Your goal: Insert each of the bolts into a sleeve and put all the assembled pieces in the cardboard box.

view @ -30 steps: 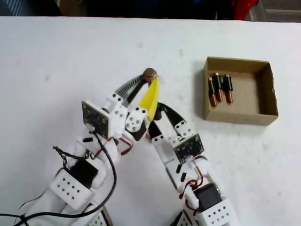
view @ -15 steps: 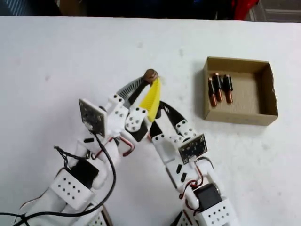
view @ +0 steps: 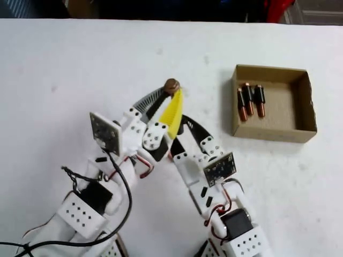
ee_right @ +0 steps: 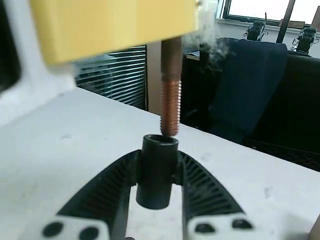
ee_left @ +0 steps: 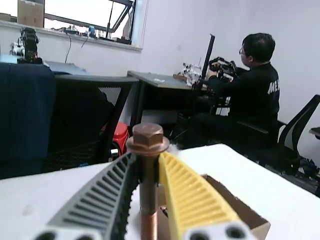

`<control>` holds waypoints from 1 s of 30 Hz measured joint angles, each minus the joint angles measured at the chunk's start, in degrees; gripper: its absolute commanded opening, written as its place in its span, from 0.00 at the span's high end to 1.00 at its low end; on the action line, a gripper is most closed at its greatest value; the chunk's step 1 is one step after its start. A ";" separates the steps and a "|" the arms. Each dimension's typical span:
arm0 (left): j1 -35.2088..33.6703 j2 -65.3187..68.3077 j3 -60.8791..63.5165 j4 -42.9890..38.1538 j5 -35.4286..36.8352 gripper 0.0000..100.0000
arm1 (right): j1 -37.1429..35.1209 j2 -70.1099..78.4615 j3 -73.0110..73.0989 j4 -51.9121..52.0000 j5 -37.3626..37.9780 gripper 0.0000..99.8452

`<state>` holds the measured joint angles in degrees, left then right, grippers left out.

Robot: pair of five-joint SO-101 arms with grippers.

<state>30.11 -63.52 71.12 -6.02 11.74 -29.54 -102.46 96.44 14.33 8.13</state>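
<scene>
A white table (view: 80,64) carries everything. One cardboard box (view: 270,132) lies directly on it, open side up and with low walls. It sits to the right of the left gripper (view: 170,92), about level with the gripper's tips and apart from them. Ahead of that gripper the tabletop is plain white with a few faint marks, and it runs to a straight far edge.

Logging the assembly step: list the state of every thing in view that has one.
sleeve: upright, mouth up, empty.
bolt: upright, head up, tip just above the sleeve's mouth, not inserted.
left gripper: shut on the bolt.
right gripper: shut on the sleeve.
cardboard box: open, holds three assembled pieces.
</scene>
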 measured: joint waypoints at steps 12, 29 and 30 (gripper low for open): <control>0.00 -8.44 0.00 7.21 0.53 0.98 | 0.00 0.00 0.00 0.00 0.00 0.98; -1.41 -0.62 0.00 1.32 0.53 0.98 | 0.00 0.00 0.00 0.00 0.00 0.98; -1.58 -0.09 0.00 0.62 0.53 0.98 | 0.00 0.00 0.00 -0.09 0.00 0.98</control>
<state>28.53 -63.60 71.12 -5.41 12.26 -29.54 -102.46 96.44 14.24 8.13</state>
